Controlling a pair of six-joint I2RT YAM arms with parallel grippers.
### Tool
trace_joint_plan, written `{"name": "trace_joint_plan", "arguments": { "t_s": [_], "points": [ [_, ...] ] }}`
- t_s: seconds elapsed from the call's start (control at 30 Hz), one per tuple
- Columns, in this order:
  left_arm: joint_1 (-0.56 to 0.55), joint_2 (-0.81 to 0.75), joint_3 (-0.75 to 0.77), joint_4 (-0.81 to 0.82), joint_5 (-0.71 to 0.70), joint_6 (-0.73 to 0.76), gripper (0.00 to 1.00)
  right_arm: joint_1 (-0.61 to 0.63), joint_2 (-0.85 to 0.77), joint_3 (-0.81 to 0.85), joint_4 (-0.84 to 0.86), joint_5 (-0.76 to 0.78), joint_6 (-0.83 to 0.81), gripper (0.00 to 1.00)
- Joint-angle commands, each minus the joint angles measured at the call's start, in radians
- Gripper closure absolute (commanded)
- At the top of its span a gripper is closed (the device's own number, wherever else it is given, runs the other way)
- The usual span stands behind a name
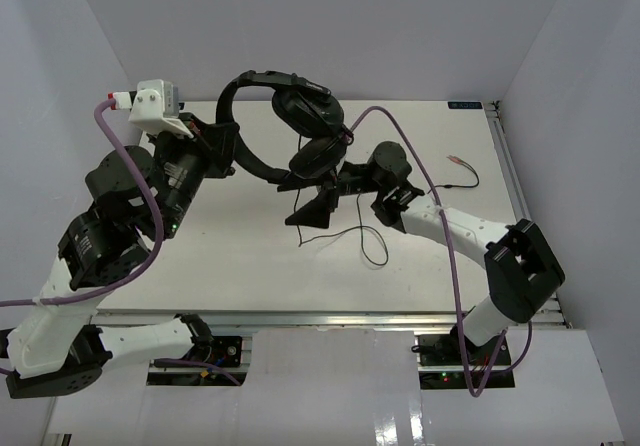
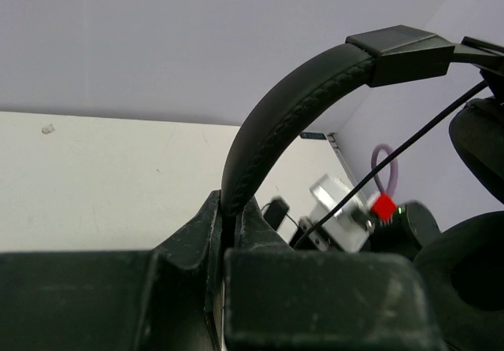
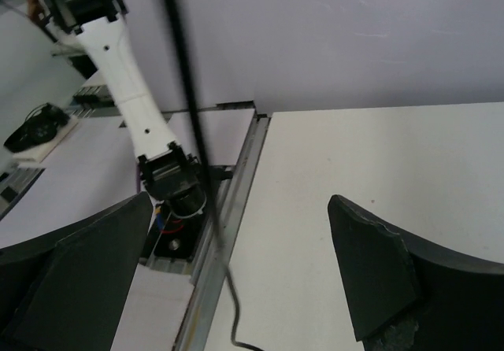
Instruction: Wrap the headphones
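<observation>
The black headphones [image 1: 300,116] hang in the air above the table's back middle. My left gripper [image 1: 232,152] is shut on the arched headband [image 2: 272,123], which rises from between its fingers in the left wrist view. Both earcups [image 1: 318,154] hang at the right end, just above my right gripper [image 1: 312,209]. That gripper is open and empty, and the thin black cord [image 3: 189,99] drops between its spread fingers [image 3: 386,272], nearer the left one. The cord loops on the table [image 1: 372,248], and its reddish plug tips [image 1: 455,161] lie at the back right.
A thick purple robot cable [image 1: 400,131] arcs over the right arm. A metal rail [image 1: 512,181] runs along the table's right edge, and white walls close in the back and sides. The left arm [image 3: 130,99] shows beyond the table's rail in the right wrist view.
</observation>
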Motion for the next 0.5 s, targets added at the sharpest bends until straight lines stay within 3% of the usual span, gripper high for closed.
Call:
{"name": "trace_joint_plan", "arguments": {
  "t_s": [0.0,0.13,0.47],
  "points": [
    [-0.004,-0.030,-0.049,0.196,-0.090,0.035,1.00,0.099,-0.064,-0.129,0.231,-0.136,0.064,0.05],
    [-0.004,-0.015,-0.075,0.371,-0.171,0.150,1.00,0.165,-0.101,-0.200,0.206,-0.176,0.030,0.20],
    [-0.004,0.136,0.093,0.611,-0.274,0.479,1.00,0.224,-0.124,-0.292,0.344,-0.228,0.156,0.36]
  ]
}}
